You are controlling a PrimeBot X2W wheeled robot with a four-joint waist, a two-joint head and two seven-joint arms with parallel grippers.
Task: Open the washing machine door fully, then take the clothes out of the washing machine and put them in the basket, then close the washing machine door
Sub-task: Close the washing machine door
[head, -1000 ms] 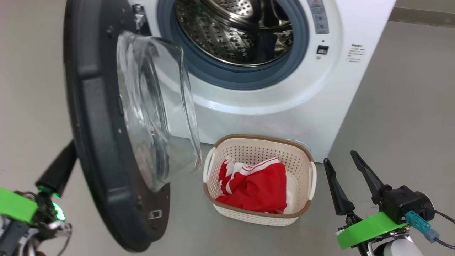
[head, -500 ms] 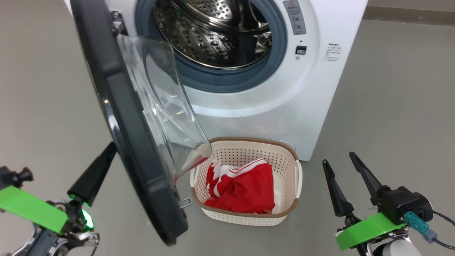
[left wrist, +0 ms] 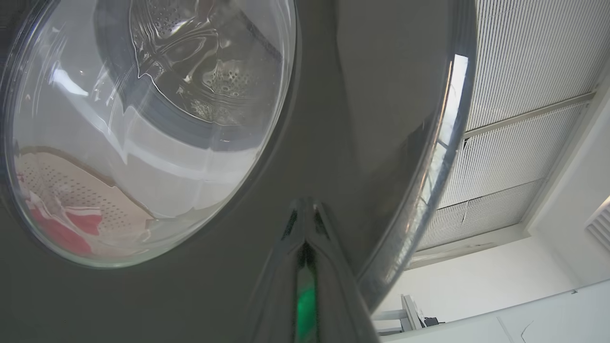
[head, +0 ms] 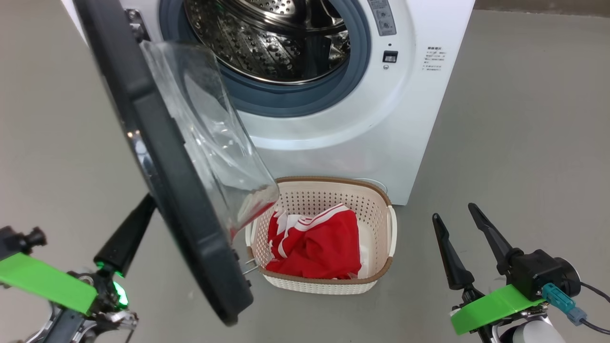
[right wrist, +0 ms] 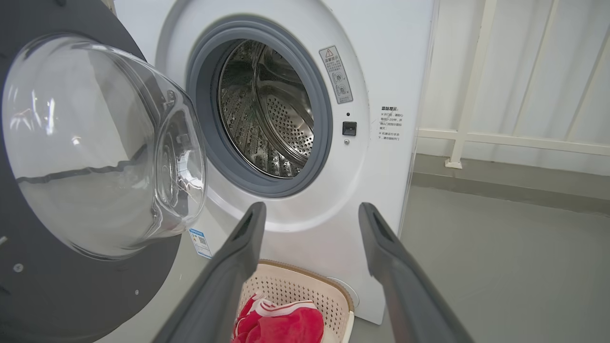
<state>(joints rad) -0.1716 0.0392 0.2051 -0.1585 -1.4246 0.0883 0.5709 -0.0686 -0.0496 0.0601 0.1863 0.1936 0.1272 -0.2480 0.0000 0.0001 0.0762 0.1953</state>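
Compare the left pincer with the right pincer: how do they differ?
The left pincer is shut, fingers together; the right pincer is open, fingers spread, holding nothing. The left pincer points at the outer side of the washing machine door, close to or touching it; the right pincer is apart from the door, to the right of the basket. Both have long dark fingers.

Grey floor point(head: 524, 143) spreads under and ahead of the right gripper point(right wrist: 312, 207). Beyond that gripper, to its right, a white railing point(right wrist: 472, 85) stands on a darker raised strip point(right wrist: 514, 183) before a pale wall point(right wrist: 548, 71). Up and right of the left gripper point(left wrist: 305, 208), a slatted ceiling point(left wrist: 524, 85) meets a white wall point(left wrist: 538, 271). Low beside it sits a white frame point(left wrist: 405, 312), too small to make out.
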